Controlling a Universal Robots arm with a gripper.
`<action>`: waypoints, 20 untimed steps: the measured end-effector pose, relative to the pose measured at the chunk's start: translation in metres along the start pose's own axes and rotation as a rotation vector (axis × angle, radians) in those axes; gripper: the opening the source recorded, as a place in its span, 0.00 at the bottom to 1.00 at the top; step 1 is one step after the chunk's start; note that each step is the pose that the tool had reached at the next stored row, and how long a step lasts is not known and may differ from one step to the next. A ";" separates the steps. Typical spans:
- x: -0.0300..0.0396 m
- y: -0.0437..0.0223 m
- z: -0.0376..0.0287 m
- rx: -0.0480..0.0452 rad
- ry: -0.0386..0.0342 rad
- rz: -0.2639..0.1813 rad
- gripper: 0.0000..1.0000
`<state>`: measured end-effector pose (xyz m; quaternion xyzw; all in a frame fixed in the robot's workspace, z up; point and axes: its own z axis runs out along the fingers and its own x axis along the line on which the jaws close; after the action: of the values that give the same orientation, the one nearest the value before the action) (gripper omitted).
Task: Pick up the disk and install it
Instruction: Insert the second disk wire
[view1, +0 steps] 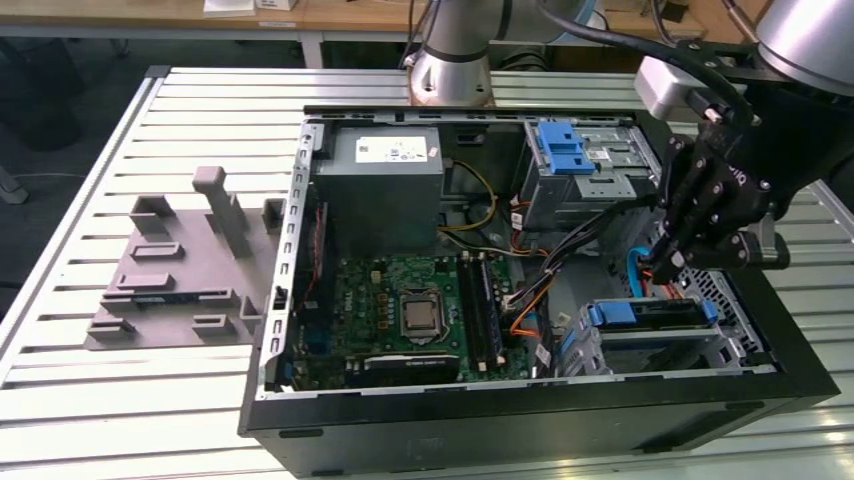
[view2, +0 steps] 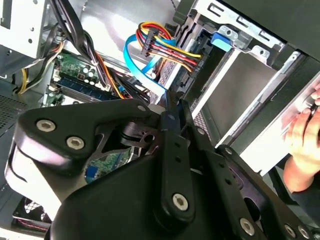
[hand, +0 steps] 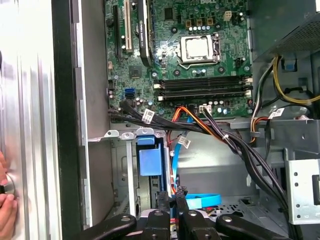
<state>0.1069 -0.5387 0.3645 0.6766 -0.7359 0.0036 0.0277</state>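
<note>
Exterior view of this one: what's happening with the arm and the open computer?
A black open computer case lies on a slatted metal table. The robot arm's black gripper hangs inside the case by the drive cage, its jaws nearly closed at the blue cable. The silver disk in its blue plastic carrier already sits in the lower bay. In the second wrist view a person's hand rests near the case.

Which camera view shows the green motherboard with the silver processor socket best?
The first wrist view: the green motherboard lies nearly whole, seen from above. The exterior view shows it slanted inside the case; the second wrist view shows corners behind cables.
</note>
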 end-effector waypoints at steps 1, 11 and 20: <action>0.0000 0.0000 -0.0001 0.0001 0.0004 0.000 0.19; -0.0004 0.0000 0.0012 0.0048 0.0477 0.002 0.33; -0.0093 0.0007 0.0019 0.0070 0.0737 0.003 0.31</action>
<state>0.1069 -0.5295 0.3622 0.6751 -0.7352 0.0312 0.0524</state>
